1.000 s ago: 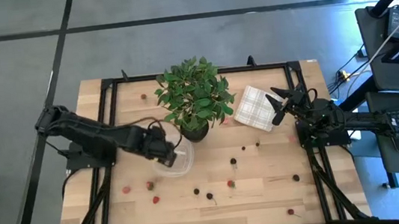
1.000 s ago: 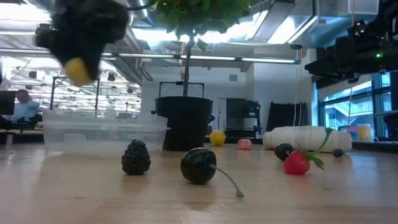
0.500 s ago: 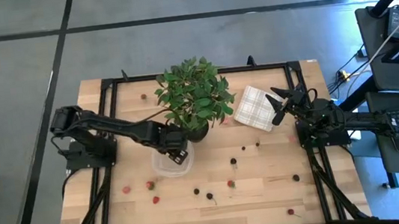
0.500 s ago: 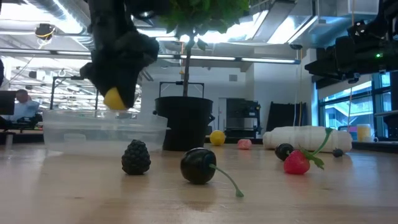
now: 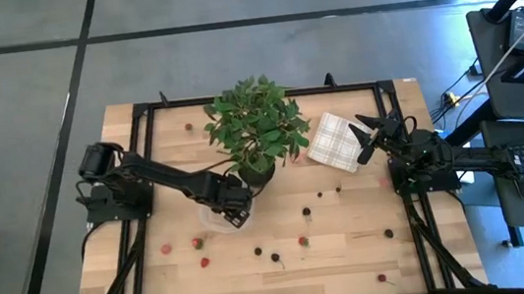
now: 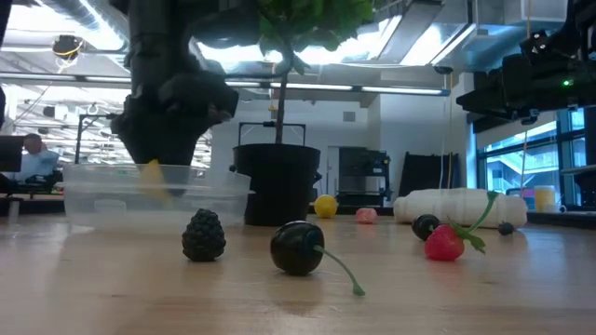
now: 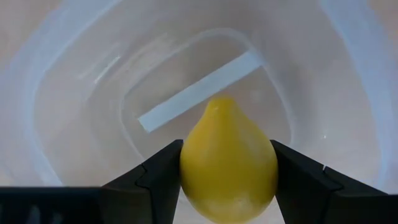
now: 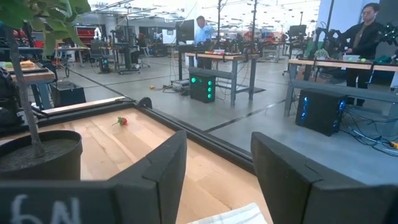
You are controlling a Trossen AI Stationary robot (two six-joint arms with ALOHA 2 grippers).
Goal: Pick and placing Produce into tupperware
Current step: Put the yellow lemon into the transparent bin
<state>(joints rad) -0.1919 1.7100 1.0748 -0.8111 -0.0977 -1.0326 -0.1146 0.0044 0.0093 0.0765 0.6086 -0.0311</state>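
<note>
My left gripper (image 5: 235,212) points down into the clear tupperware (image 6: 112,200), shut on a small yellow lemon (image 7: 228,143). In the low view the lemon (image 6: 152,177) shows through the tupperware's wall, below its rim. The tupperware (image 5: 211,222) stands on the table beside the plant pot (image 5: 255,174). Other produce lies loose on the wood: a blackberry (image 6: 203,234), a dark cherry (image 6: 297,247), a strawberry (image 6: 445,243), and berries (image 5: 197,241) near the table's front. My right gripper (image 5: 365,140) waits open at the right edge. My left gripper pinches the lemon's two opposite sides (image 7: 189,171) between its fingers (image 7: 158,177), coming from above and pointing down. The lemon's pointed end (image 7: 217,104) faces sideways. Whether it touches the tupperware's floor, I cannot tell.
A leafy potted plant (image 5: 254,123) stands right behind the tupperware, with its leaves behind my left arm's wrist. A white checked cloth (image 5: 333,142) lies at the back right. Black frame rails (image 5: 143,230) run along the table's edges. The front half of the table holds scattered berries (image 5: 303,240).
My left gripper has come down and gone a little toward the table's right edge, with its wrist rolling, and carried the lemon from above the tupperware's left rim to inside it. It has stayed shut on the lemon.
</note>
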